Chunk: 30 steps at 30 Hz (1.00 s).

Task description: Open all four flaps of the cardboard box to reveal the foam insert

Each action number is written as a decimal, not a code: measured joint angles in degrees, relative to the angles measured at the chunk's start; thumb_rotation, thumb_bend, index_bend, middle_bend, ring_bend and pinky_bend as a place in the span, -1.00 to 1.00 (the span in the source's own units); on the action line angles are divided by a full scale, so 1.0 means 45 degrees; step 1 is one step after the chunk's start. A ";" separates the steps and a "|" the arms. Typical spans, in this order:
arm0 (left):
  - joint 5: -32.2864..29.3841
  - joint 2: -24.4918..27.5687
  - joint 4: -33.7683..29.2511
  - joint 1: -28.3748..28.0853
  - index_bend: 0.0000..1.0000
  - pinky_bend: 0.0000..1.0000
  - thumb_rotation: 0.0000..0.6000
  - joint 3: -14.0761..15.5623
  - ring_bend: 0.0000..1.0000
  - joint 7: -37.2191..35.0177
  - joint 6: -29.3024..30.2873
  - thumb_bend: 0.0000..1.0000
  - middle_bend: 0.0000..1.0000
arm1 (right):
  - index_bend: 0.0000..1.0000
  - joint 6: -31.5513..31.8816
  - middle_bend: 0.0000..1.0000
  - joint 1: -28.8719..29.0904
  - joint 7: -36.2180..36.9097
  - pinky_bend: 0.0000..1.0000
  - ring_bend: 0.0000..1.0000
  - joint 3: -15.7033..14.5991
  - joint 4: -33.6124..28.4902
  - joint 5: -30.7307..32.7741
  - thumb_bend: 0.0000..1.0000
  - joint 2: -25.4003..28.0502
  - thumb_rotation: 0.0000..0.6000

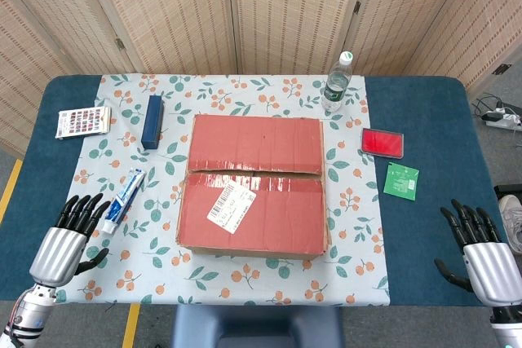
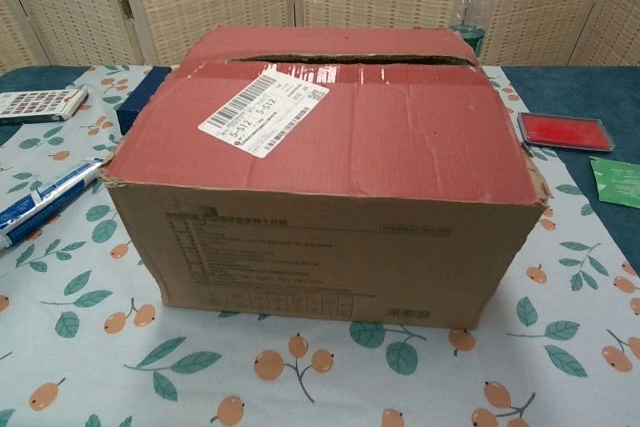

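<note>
Closed box (image 1: 254, 189) between hands (both apart)

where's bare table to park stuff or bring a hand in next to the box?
Free: cloth strip in front of the cardboard box, and blue table beyond the red pad and green packet. Crowded: left side, with toothpaste tube, blue case, card; water bottle at the back right corner.

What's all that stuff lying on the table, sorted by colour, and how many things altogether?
Red: 2, the cardboard box and flat red case
Blue: 2, the dark blue box and toothpaste tube
Green: 2, the water bottle and green packet
Multicoloured: 1, the card box
Total: 7
</note>
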 measured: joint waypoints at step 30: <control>-0.0200 0.0462 -0.0060 -0.0119 -0.84 -1.00 1.00 -0.0186 -1.00 -0.1142 0.0046 -0.44 -0.89 | -0.99 -0.3522 -1.00 0.3577 0.2416 -1.00 -0.99 0.2023 -0.0991 0.0901 -0.35 0.0636 0.77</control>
